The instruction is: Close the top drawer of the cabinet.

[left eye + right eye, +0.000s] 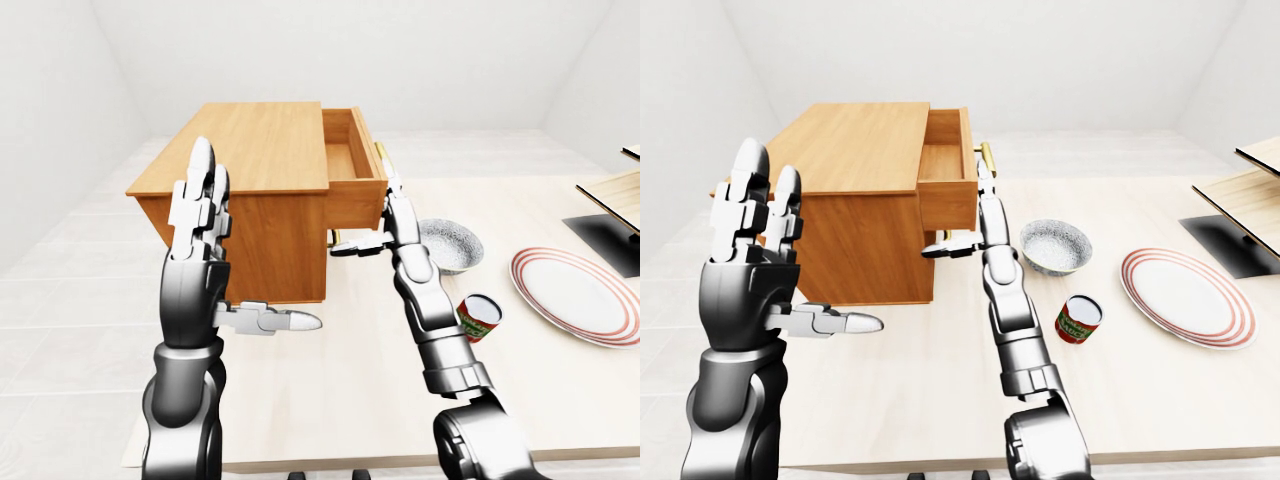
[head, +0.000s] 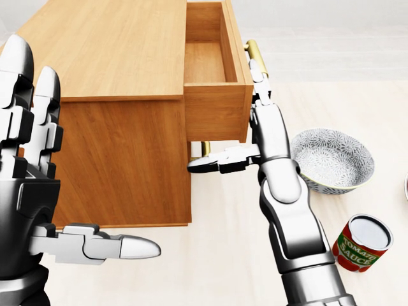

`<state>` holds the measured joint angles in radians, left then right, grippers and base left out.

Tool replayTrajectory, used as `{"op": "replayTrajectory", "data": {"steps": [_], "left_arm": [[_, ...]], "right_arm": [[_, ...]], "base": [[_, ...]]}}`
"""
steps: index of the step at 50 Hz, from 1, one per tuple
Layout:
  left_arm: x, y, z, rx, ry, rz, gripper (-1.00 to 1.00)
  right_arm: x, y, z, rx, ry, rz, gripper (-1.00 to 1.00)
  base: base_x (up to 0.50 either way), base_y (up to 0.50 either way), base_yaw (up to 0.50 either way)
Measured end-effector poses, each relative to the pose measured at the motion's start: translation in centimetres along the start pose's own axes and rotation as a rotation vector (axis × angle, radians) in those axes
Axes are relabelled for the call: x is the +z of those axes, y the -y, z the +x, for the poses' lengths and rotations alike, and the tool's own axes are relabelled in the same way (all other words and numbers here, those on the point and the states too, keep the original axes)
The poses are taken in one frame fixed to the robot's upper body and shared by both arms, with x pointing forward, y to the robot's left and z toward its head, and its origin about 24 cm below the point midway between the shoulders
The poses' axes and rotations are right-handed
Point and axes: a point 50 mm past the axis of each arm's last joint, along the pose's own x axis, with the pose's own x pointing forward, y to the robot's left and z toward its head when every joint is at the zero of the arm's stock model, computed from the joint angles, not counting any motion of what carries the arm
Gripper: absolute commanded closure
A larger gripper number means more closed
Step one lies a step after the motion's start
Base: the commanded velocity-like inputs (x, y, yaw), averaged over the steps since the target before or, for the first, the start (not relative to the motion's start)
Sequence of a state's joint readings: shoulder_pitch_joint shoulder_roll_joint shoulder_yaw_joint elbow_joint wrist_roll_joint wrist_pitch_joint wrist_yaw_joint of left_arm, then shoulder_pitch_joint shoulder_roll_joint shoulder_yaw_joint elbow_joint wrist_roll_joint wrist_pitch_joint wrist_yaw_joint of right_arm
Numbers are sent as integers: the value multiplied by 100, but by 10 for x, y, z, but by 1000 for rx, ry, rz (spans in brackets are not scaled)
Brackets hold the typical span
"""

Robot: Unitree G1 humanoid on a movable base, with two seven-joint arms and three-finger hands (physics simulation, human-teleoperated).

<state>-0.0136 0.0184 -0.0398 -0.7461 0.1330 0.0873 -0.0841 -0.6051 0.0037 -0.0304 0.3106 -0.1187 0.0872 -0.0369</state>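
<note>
The wooden cabinet (image 2: 115,57) stands on the table, filling the upper left of the head view. Its top drawer (image 2: 213,64) sticks out to the right and is empty inside. A brass handle (image 2: 255,50) runs along the drawer's front. My right hand (image 2: 258,121) is open, its palm and straight fingers (image 2: 258,80) laid flat against the drawer front beside the handle, thumb pointing left under the drawer. My left hand (image 2: 44,178) is open and raised at the left edge, apart from the cabinet.
A lower drawer's brass handle (image 2: 205,150) shows under the open drawer. A patterned bowl (image 2: 331,159) and a tomato sauce can (image 2: 360,242) sit right of my right arm. Further right lie a red-rimmed plate (image 1: 575,295) and a wooden shelf (image 1: 610,190).
</note>
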Motion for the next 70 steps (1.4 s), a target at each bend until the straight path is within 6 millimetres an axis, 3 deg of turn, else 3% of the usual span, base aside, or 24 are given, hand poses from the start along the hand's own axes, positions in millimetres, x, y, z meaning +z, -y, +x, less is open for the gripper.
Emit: {"op": "replayTrajectory", "data": {"steps": [25, 47, 70], "left_arm": [[7, 0, 2, 1, 36, 1, -100], [9, 0, 2, 0, 47, 0, -100], [7, 0, 2, 0, 37, -3, -100]], "right_arm": [[-4, -15, 1, 33, -28, 41, -100], [0, -48, 7, 138, -40, 35, -100], [2, -68, 11, 199, -54, 25, -100]], "base": [[0, 0, 0], [0, 0, 0], [0, 0, 0]]}}
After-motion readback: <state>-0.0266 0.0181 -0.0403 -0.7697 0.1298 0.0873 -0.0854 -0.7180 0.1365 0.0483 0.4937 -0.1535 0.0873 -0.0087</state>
